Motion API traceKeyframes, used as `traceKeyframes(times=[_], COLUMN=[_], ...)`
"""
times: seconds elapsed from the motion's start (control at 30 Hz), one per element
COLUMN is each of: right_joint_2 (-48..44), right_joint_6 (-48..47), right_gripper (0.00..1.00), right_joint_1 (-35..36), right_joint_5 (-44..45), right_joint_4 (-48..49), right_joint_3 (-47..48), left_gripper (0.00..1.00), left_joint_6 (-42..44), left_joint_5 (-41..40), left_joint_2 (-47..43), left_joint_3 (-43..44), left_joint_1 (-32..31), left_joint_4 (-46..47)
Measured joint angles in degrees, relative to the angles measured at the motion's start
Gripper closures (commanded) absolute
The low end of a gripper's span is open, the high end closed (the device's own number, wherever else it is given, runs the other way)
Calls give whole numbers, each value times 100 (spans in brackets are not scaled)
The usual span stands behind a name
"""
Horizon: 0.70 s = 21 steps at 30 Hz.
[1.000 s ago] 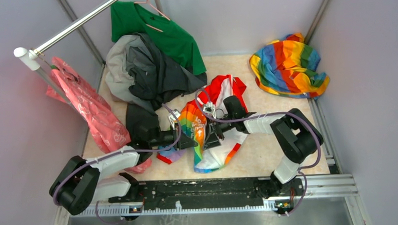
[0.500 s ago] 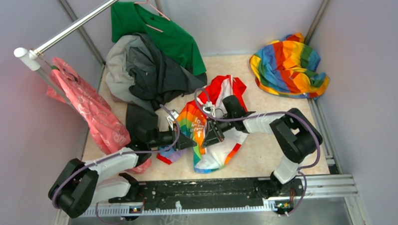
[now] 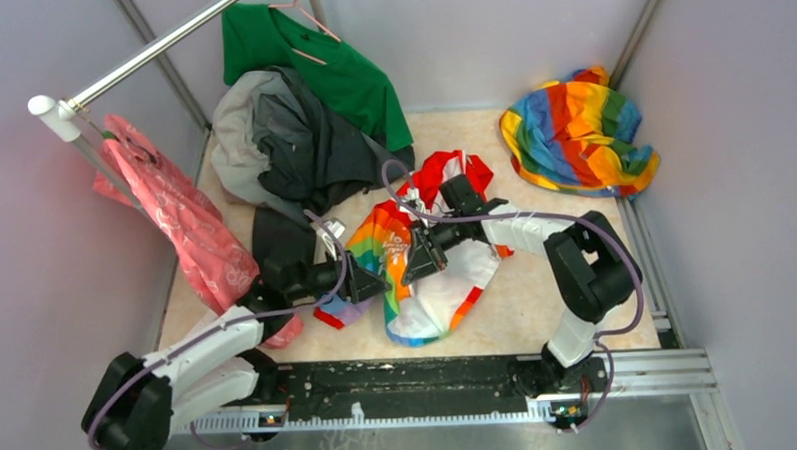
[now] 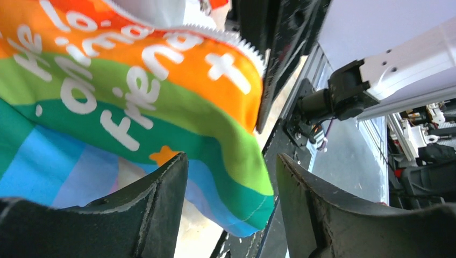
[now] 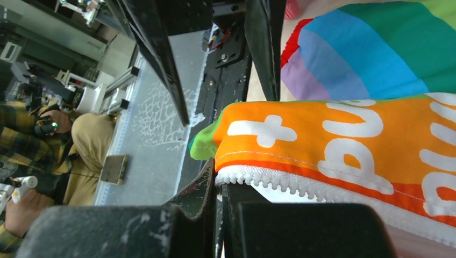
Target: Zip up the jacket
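1. The jacket lies crumpled in the middle of the table. It is soft, thin cloth with a white body, a rainbow-striped panel with white printed lettering, and a red hood.
2. Its zipper teeth form a chunky white row along the orange edge.
3. Its long axis runs from far to near, with the hood at the far end.
4. The right gripper is pressed together, pinching that zipper edge.
5. The left gripper stands spread, the rainbow panel just beyond its dark fingers.
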Motion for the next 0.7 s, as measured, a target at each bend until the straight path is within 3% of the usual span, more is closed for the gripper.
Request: traceKeyframes(times=[0.3,0.5,0.7], right_joint_2=[76,96,96], right_joint_6=[-715,-772,-348], right_gripper=[100,100,100], right_joint_1=[-7,-7,-7], right_joint_5=[-308,-444,-605], right_joint_4=[-1137,-1294,-981], right_joint_3=[162,238,227], left_gripper=[29,28,27], left_joint_6=[-286,-669,-682], left_joint_5=[-203,-192,-577], left_joint_2=[-1237,-1158,-922], left_joint_3=[-173,-170,-55], left_joint_1=[0,-107,-675], left_joint_4=[-109,-205,-793])
